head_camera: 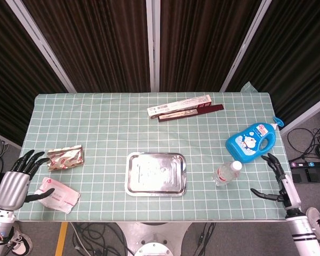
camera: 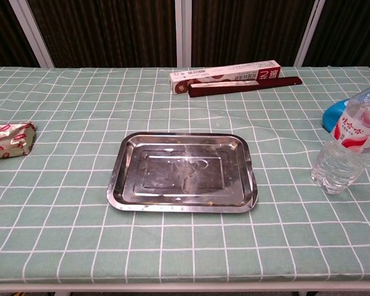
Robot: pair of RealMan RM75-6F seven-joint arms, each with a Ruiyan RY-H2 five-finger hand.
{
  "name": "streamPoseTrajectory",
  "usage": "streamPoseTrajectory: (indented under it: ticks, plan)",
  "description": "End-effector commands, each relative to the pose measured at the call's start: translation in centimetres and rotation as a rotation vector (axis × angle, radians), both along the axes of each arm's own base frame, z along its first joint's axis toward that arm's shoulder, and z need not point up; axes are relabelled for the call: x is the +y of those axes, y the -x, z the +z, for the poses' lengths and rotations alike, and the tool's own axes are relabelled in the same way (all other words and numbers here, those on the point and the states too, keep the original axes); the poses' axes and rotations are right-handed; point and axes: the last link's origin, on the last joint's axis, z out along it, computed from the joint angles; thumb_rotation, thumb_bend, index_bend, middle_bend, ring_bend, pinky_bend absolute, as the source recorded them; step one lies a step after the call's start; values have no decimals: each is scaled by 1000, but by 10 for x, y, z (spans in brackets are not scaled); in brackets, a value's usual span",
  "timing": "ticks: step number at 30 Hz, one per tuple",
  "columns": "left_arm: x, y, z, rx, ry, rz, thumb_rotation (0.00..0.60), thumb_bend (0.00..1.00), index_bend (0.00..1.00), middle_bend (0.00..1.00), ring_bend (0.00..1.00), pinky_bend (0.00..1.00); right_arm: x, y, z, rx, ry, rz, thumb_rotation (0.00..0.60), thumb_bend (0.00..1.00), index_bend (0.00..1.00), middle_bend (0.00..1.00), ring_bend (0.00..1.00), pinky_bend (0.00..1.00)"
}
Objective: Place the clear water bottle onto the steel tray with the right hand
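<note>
Standing bottle: our clear water bottle (head_camera: 226, 173) is upright on the green checked cloth, lower right of the head view, right of the steel tray (head_camera: 156, 173) and apart from it; in the chest view it sits at the right edge (camera: 348, 148).
Steel tray: lies flat at the lower centre of the head view, nothing on it (camera: 184, 172).
Right hand: our right hand (head_camera: 280, 184) is at the lower right corner of the head view, fingers and thumb over the table's right part, fingers spread, holding nothing, well clear of the bottle.
Left hand: our left hand (head_camera: 16, 181) is at the lower left edge, fingers apart, empty; its thumb lies next to the pink-and-white packet (head_camera: 57, 194).
Blue jug: blue detergent bottle (head_camera: 252, 141) lies just above and to the right of the water bottle.
Other items: foil snack pack (head_camera: 65, 157) at left; long box (head_camera: 180, 105) with a dark red box (head_camera: 194, 112) beside it, upper centre.
</note>
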Motion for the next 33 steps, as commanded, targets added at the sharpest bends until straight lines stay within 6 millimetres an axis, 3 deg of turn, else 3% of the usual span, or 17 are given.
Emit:
streamPoseTrajectory:
  ticks: [1,8,19,21,26,29,33]
  plan:
    - [0,1,1,1,0,1,492,87,263,230,98,185,-13,-7,-28,-30,-70,39,600,0,0,131,0,2]
    - [2,4,5,14,-5,4,494,88,262,229,98,185,-26,-21,-56,-18,-120,112,600,0,0,141,0,2]
    - [4,8,9,24,-9,10,491,87,262,229,97,185,-52,-45,-70,-4,-132,174,600,0,3,154,8,17]
    - [4,8,8,25,-6,9,493,86,262,229,98,185,-55,-46,-72,1,-131,171,600,0,49,190,38,55]
    - [5,6,9,20,-6,4,490,87,263,229,98,185,-59,-49,-75,3,-128,156,600,52,427,414,242,284]
    - [5,5,9,19,-5,1,493,86,262,229,98,185,-59,-49,-74,13,-122,151,600,105,539,482,309,361]
    - [4,5,8,18,-3,0,492,87,262,229,97,185,-59,-49,-72,13,-113,144,600,155,613,513,332,389]
